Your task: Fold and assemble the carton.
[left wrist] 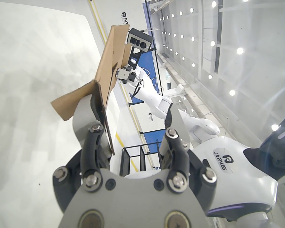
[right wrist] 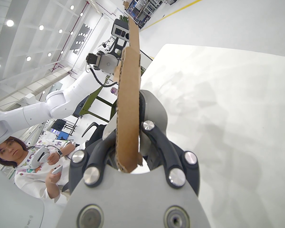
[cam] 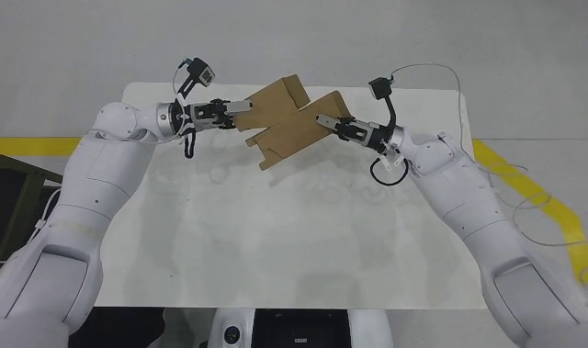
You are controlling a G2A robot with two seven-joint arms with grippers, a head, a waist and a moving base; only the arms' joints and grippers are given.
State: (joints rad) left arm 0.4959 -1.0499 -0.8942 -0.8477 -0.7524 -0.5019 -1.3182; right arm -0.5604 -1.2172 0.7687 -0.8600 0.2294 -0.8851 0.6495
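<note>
The carton [cam: 289, 118], a flat piece of brown cardboard with its flaps spread out, was held up over the far middle of the white counter [cam: 276, 238], between the two arms. In the right wrist view the carton [right wrist: 129, 100] ran edge-on out of the right pincer [right wrist: 129, 110], whose fingers [right wrist: 154, 112] were pressed on either face of one end, clamped on it. From above, the right pincer [cam: 323, 121] gripped the carton's right-hand edge. The left pincer [cam: 243, 106] met the opposite edge. In the left wrist view its fingers stood wide apart: one finger [left wrist: 91, 110] lay against a bent flap of the carton [left wrist: 109, 72], while the other finger [left wrist: 172, 119] was well clear of the cardboard. Beyond the carton, the right pincer [left wrist: 123, 74] showed at its far end.
</note>
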